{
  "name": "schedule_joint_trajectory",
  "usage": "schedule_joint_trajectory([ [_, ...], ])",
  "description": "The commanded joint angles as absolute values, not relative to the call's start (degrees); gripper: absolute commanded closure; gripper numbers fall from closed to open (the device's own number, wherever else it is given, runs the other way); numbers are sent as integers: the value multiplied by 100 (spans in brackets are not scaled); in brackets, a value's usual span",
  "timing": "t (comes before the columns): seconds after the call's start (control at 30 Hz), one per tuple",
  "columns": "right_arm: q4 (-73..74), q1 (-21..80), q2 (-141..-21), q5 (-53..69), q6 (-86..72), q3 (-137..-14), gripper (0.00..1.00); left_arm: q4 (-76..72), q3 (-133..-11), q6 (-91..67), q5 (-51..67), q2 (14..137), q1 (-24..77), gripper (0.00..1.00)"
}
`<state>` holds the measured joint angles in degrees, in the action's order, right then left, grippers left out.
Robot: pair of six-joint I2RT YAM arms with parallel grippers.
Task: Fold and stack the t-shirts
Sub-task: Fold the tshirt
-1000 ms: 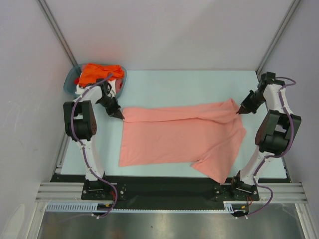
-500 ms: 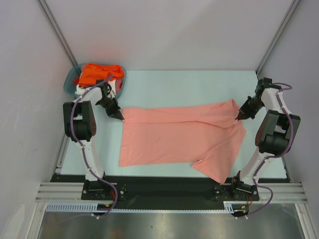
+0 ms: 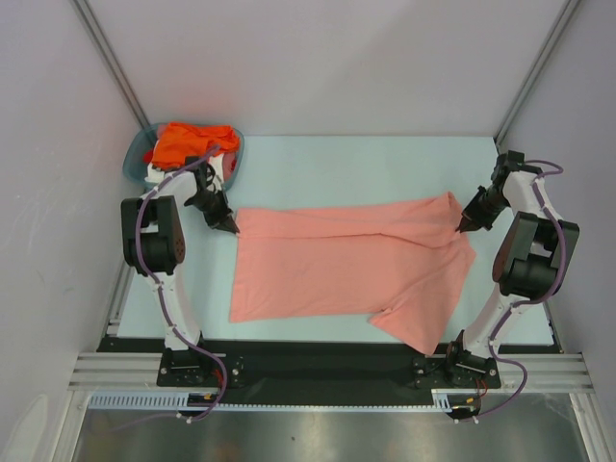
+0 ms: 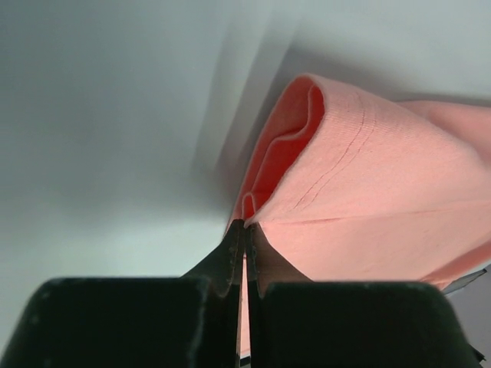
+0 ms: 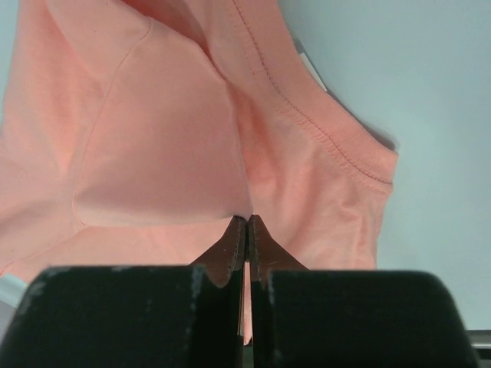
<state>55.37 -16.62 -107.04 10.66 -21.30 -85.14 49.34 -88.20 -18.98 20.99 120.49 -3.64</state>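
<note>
The salmon-pink t-shirt (image 3: 346, 260) lies spread across the table, its far strip folded over toward the front. My left gripper (image 3: 234, 229) is shut on the shirt's far left corner; in the left wrist view the gripper (image 4: 245, 226) pinches a fold of the pink cloth (image 4: 360, 192). My right gripper (image 3: 458, 227) is shut on the shirt's far right edge; in the right wrist view the gripper (image 5: 247, 220) pinches the pink cloth (image 5: 169, 153) near a stitched hem. The orange t-shirt (image 3: 192, 141) lies in the basket. The white t-shirt (image 3: 154, 173) barely shows under it.
The teal plastic basket (image 3: 135, 154) stands at the far left corner of the light table (image 3: 337, 164), right behind my left arm. A pink sleeve (image 3: 419, 322) hangs toward the table's black front edge. Grey walls close in on both sides.
My right gripper has moved slightly toward the front with the shirt's right edge. My left gripper has hardly moved.
</note>
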Motion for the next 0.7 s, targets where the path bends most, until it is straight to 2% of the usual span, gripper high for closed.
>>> schedule_joint_trajectory([
  [0.0,5432,-1670,-10714,844,-2039,-8508,100,5326,-8526,-1872,2092,11936,-396,99],
  [0.23,5327,-1661,-10740,809,-2030,-8394,100,5335,-8411,-1837,1961,11866,-396,96],
  [0.33,5352,-1661,-10767,800,-2022,-8358,97,5388,-8350,-1854,1846,11691,-396,88],
  [0.37,5370,-1661,-10775,730,-2013,-8358,95,5388,-8315,-1872,1828,11594,-404,77],
  [0.47,5440,-1661,-10714,589,-1995,-8455,87,5405,-8209,-1960,1837,11182,-387,64],
  [0.53,5441,-1661,-10679,493,-2004,-8638,78,5449,-8209,-2030,1907,10996,-369,61],
  [0.57,5432,-1661,-10644,379,-2039,-8727,74,5458,-8218,-2048,1959,10856,-343,60],
  [0.6,5397,-1661,-10652,326,-2048,-8806,65,5449,-8244,-2065,1986,10776,-282,60],
  [0.67,5222,-1661,-10704,430,-2057,-9087,59,5239,-8288,-2092,2152,10662,-229,62],
])
